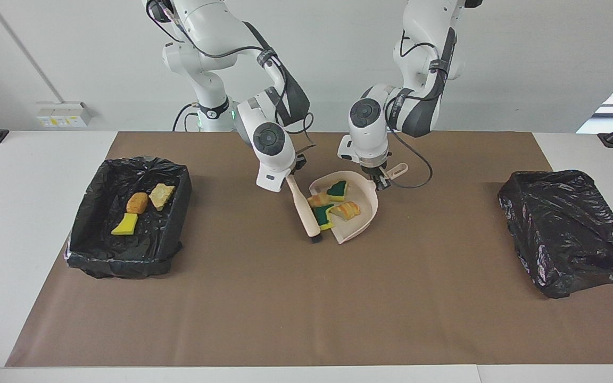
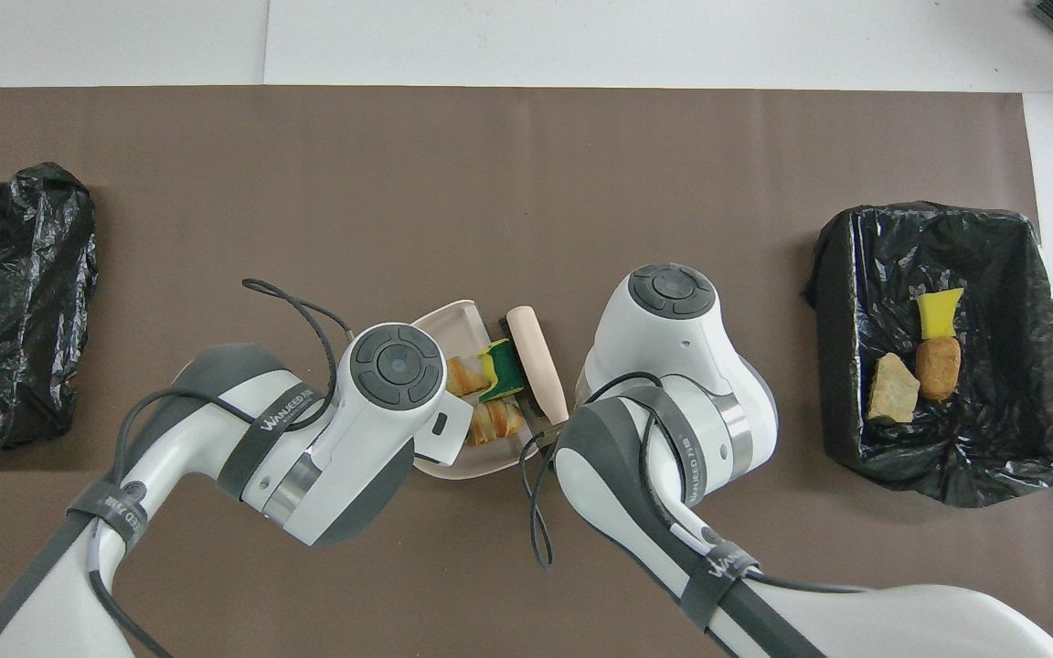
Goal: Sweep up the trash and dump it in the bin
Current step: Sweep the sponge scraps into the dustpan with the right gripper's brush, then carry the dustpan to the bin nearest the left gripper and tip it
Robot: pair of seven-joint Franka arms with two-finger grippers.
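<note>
The beige dustpan [image 1: 364, 203] lies mid-table, and my left gripper [image 1: 379, 182] is shut on its handle. Trash sits in the pan: a green-yellow sponge scrap [image 1: 337, 190], a bread-like lump [image 1: 345, 210], another lump [image 1: 318, 200] and a second sponge scrap [image 1: 323, 217] at the pan's mouth. My right gripper [image 1: 290, 179] is shut on the beige brush [image 1: 303, 208], which lies slanted against the pan's open edge with its bristles on the mat. In the overhead view the brush [image 2: 536, 358] and the sponge scrap [image 2: 504, 361] show between the two wrists, which hide both grippers.
A black-lined bin [image 1: 176, 175] at the right arm's end of the table holds three bits of trash [image 1: 137, 202]. A crumpled black bag [image 1: 567, 229] lies at the left arm's end. A brown mat [image 1: 306, 308] covers the table.
</note>
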